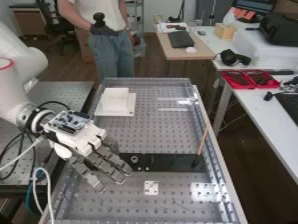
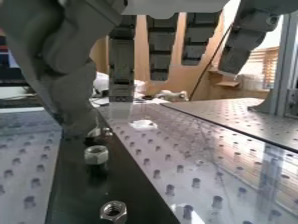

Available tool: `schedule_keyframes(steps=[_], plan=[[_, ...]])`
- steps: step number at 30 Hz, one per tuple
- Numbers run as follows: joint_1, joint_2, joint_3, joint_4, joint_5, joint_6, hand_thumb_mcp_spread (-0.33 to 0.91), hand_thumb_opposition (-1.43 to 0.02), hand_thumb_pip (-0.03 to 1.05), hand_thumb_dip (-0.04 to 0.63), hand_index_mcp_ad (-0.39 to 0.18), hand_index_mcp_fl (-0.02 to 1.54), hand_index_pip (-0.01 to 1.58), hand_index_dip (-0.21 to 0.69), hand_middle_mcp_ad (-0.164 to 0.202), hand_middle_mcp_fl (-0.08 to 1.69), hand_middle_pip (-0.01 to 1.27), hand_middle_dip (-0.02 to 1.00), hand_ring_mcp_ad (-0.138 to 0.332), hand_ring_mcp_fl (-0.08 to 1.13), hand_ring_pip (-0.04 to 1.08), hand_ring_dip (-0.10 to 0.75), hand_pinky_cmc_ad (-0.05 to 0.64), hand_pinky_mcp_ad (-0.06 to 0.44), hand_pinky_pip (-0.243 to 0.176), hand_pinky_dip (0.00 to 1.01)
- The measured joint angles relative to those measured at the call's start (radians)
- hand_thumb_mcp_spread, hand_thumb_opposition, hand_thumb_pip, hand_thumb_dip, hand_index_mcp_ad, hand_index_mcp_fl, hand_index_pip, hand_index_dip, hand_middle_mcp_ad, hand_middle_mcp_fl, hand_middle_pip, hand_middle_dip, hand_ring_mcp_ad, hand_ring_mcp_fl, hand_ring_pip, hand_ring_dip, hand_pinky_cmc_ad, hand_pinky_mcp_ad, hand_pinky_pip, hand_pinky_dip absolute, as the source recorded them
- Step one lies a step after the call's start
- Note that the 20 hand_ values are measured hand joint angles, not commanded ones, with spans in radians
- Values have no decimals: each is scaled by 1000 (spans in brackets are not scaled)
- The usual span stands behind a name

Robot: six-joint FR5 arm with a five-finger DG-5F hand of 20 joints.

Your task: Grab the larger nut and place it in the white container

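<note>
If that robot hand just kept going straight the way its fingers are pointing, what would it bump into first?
Most likely the metal floor full of holes, below the fingertips of the hand. It might catch the small white plate instead; the fingertips' height is hard to judge.

Robotics lab, by the look of it, with a workshop side. Main evidence: white robot arm [image 1: 12, 95] beside a perforated metal surface [image 1: 149, 137] with raised framing, dark grey hand [image 1: 83, 141] at the arm's end. Bare circuit board [image 1: 70, 121] mounted near the wrist; loose cables [image 1: 43, 172] looping below. Second perforated surface [image 1: 70, 91] alongside, same grid of holes. Office touches too: white desk [image 1: 269, 112] along the right of the high view, bearing red trays [image 1: 241, 87] of small items and a dark keyboard [image 1: 290, 106]. Farther back, wood-topped desk [image 1: 169, 52], dark chair [image 1: 58, 25], brown floor [image 1: 149, 65].
</note>
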Motion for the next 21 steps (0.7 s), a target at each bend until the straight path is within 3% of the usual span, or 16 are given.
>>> schedule_keyframes(steps=[11, 21], plan=[[-21, -21, 0, 29, -58, -45, 279, -831, 768, 202, -143, 66, 1534, 68, 51, 182, 138, 241, 113, 24, 120, 93, 267, 265, -61, 380], [-27, -42, 10, 29, -81, -45, 279, -831, 782, 204, -148, 7, 1541, 84, 51, 182, 141, 253, 113, 24, 122, 96, 267, 265, -58, 396]])
